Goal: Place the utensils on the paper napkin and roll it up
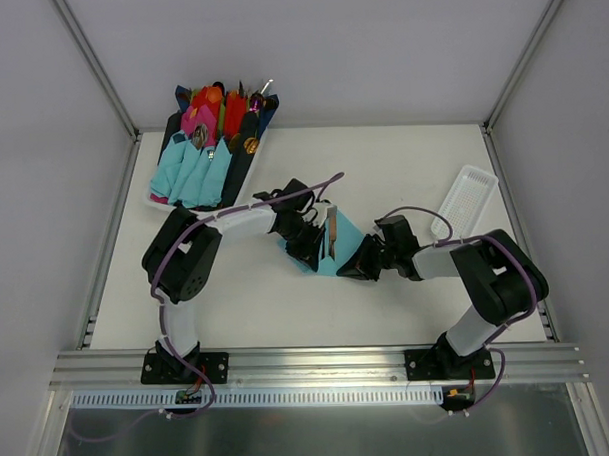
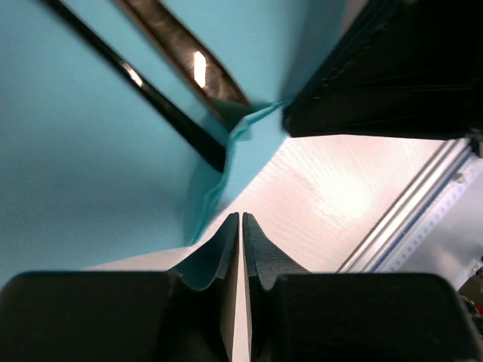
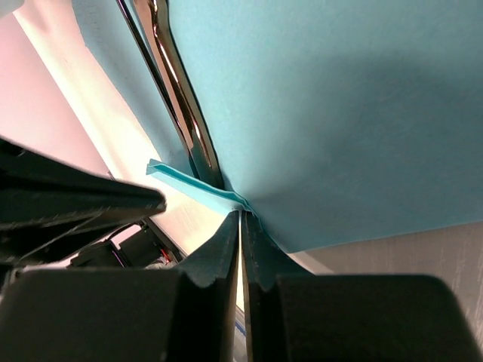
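The teal paper napkin (image 1: 347, 237) lies mid-table between both arms, with the utensils (image 1: 332, 233) lying along it. Seen from the left wrist, a brownish handle (image 2: 189, 60) and a slim dark handle (image 2: 162, 102) rest on the napkin (image 2: 83, 166), whose near edge is curled up. My left gripper (image 2: 241, 216) is shut just right of that edge, with no paper showing between its jaws. My right gripper (image 3: 241, 213) is shut on a folded corner of the napkin (image 3: 324, 113), right beside the utensil handles (image 3: 177, 90). The other arm's black finger (image 3: 75, 204) is close on the left.
A tray (image 1: 155, 199) at the back left holds several teal, pink, red and navy napkin rolls with cutlery. A white slotted basket (image 1: 467, 198) leans at the right. The aluminium rail (image 1: 319, 360) runs along the near edge, and white walls close in the table.
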